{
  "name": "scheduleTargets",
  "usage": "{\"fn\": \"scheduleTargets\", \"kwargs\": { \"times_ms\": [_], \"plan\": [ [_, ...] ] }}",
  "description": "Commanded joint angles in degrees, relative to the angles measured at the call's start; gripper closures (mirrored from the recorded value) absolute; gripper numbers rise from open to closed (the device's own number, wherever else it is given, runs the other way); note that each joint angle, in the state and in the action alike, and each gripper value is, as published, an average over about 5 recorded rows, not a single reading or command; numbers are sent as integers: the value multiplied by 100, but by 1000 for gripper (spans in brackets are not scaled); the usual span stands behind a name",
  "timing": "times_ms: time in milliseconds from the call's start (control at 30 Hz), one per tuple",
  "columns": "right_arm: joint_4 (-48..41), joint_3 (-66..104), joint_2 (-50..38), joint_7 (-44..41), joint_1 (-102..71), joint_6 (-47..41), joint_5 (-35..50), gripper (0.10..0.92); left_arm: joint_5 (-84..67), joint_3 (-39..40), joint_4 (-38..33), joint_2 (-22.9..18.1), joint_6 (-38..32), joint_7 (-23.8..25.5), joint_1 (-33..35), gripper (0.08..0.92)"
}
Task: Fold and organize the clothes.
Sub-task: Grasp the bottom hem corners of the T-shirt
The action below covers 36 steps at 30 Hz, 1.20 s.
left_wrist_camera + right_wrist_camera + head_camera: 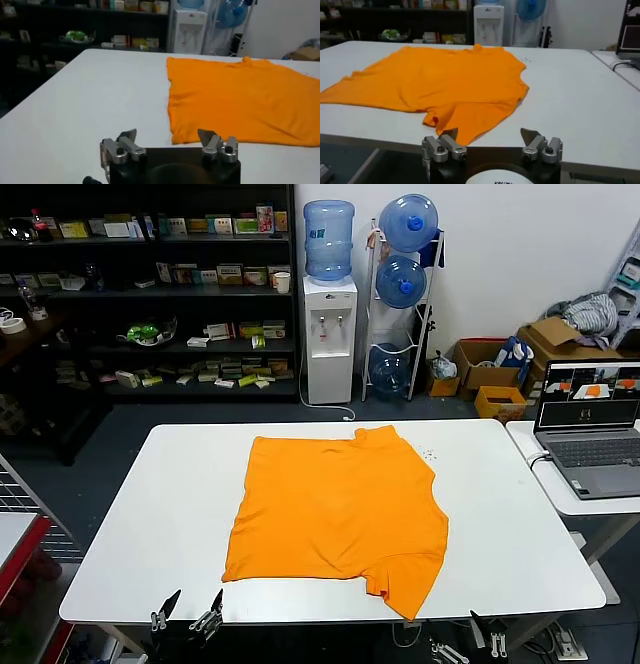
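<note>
Shirt [335,514] lay mid-desk [160,514], partly folded, a sleeve trailing near-right. Both hands, left [186,614] and right [485,634], waited at the near edge, fingers apart. Best to pinch the near hem corners evenly.

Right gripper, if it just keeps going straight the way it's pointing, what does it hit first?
Most likely the orange T-shirt. The right gripper sits at the table's near edge, fingers open, facing across it, and the shirt's hanging sleeve corner lies just ahead. Its height above the tabletop is hard to judge.
</note>
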Motion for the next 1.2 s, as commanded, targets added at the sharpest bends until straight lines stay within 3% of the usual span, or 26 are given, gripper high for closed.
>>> {"fn": "scheduleTargets", "kwargs": {
  "times_ms": [33,600,1200],
  "plan": [
    [-65,-26,-3,52,171,116,61,203,1,5,12,11,13,1,-19,177],
    [-985,-687,-9,542,1752,-575,339,203,-401,723,1180,-27,391,65,-1681,177],
    [-1406,-1180,182,664,2043,-597,198,205,-423,818,1406,-75,392,12,-1791,177]
  ]
}}
